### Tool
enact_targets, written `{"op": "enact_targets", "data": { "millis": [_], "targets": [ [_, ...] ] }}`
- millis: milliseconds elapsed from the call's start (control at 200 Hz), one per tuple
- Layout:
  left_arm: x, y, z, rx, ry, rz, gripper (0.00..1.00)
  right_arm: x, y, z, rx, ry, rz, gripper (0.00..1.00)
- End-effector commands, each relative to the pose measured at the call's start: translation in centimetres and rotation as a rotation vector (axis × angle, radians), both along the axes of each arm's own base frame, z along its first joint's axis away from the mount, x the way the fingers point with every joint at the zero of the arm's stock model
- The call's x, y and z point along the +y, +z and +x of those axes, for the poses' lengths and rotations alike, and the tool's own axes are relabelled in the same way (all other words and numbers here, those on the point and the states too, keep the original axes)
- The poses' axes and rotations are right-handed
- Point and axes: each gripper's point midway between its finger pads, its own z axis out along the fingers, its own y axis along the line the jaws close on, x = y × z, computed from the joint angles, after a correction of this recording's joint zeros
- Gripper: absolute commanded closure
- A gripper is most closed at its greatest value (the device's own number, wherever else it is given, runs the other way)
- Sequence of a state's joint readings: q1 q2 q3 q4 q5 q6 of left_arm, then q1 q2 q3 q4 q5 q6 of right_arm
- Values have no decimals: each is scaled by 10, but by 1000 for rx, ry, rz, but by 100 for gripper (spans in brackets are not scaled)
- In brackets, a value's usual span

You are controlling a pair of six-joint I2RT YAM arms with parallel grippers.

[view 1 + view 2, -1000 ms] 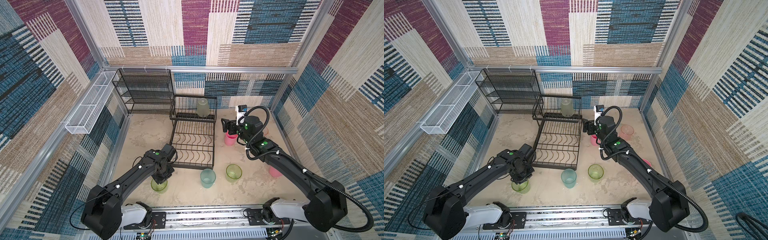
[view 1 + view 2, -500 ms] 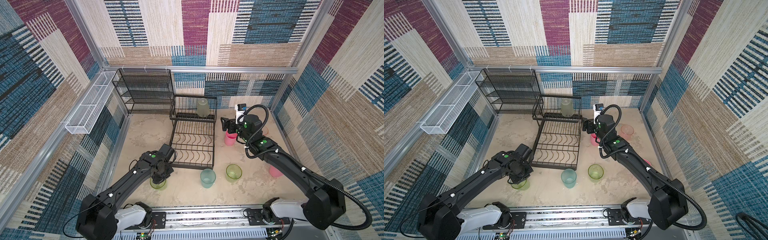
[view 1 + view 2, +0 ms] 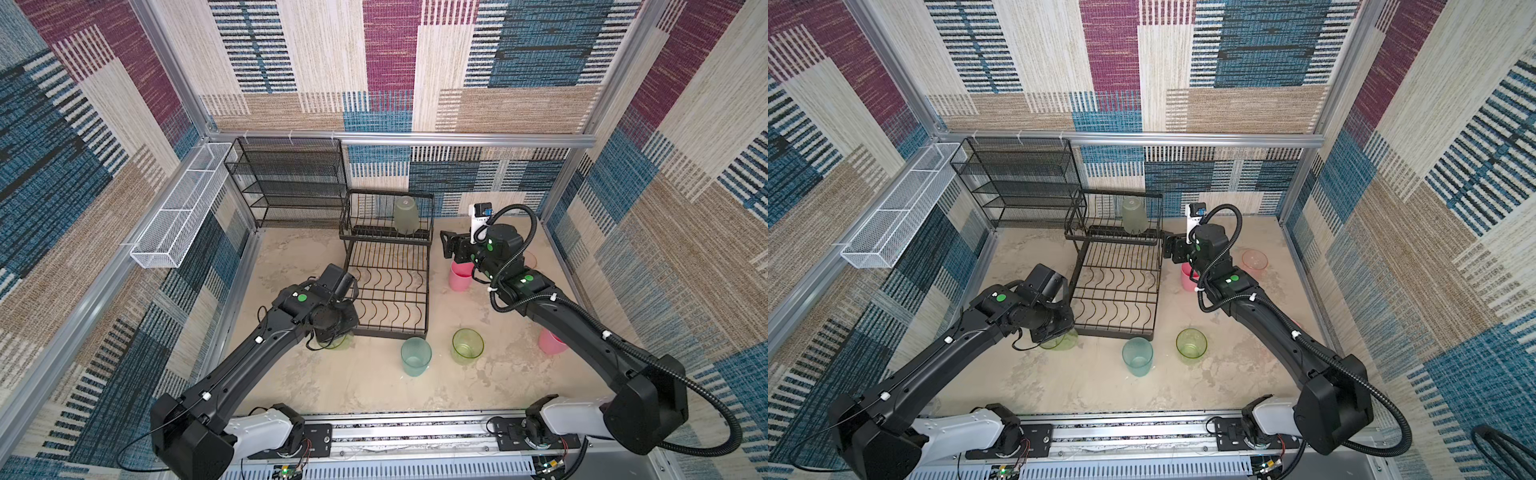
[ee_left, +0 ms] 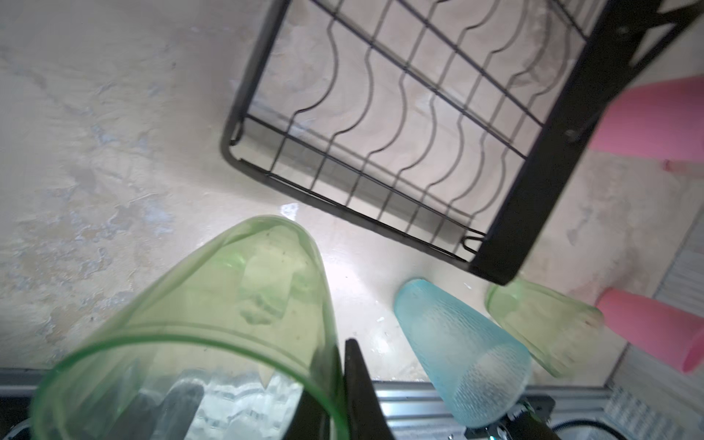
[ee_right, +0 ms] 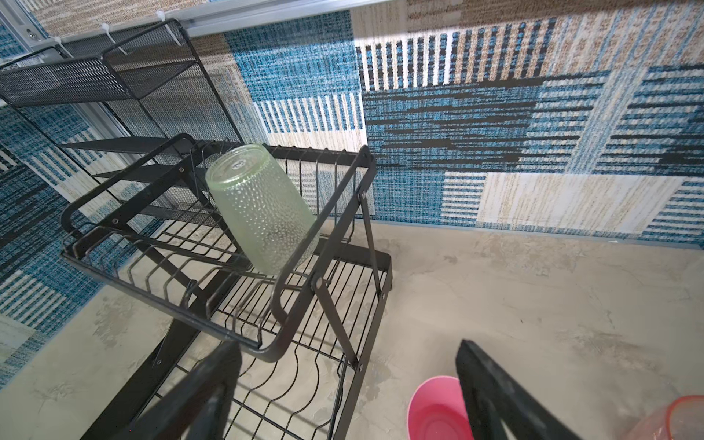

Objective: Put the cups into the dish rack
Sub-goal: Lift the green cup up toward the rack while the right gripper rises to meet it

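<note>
My left gripper point(image 4: 335, 396) is shut on the wall of a smooth green cup point(image 4: 228, 324), one finger inside and one outside. In both top views that cup point(image 3: 338, 341) point(image 3: 1063, 340) peeks out under the wrist at the dish rack's point(image 3: 390, 332) near left corner. A dimpled green cup point(image 5: 263, 213) stands upside down on the rack's raised shelf. A teal cup point(image 3: 415, 356), a green cup point(image 3: 467, 345) and a pink cup point(image 3: 460, 276) stand on the floor. My right gripper point(image 5: 346, 354) is open and empty beside the rack, above the pink cup point(image 5: 438, 407).
A second pink cup point(image 3: 550, 341) sits half hidden behind the right arm, and a clear pink cup point(image 3: 1255, 259) stands far right. A black mesh shelf unit point(image 3: 286, 183) fills the back left corner. A white mesh basket point(image 3: 178, 216) hangs on the left wall.
The left gripper has finished closing on the green cup and has carried it from the near floor toward the rack's corner. The right arm has moved only slightly.
</note>
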State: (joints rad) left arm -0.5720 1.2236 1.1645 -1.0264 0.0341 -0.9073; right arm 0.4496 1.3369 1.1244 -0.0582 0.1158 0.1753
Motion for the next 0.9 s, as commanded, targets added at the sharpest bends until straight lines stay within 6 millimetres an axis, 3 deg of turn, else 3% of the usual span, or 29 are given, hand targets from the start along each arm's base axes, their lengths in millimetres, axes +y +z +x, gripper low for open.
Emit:
{"op": "enact_targets", "data": {
  "millis": [0, 260, 506, 751, 896],
  "targets": [
    [-21, 30, 11, -82, -134, -21, 92, -1, 6, 3, 12, -15, 5, 9],
    [-81, 120, 50, -287, -308, -193, 92, 8, 51, 10, -17, 6, 55, 8],
    [-127, 199, 89, -425, -408, -367, 91, 36, 103, 23, -27, 101, 176, 9],
    [-133, 262, 125, -535, -389, -551, 92, 49, 150, 29, -45, 150, 309, 9],
    [-127, 283, 149, -593, -349, -639, 93, 57, 160, 40, -6, 184, 419, 10]
  ]
}}
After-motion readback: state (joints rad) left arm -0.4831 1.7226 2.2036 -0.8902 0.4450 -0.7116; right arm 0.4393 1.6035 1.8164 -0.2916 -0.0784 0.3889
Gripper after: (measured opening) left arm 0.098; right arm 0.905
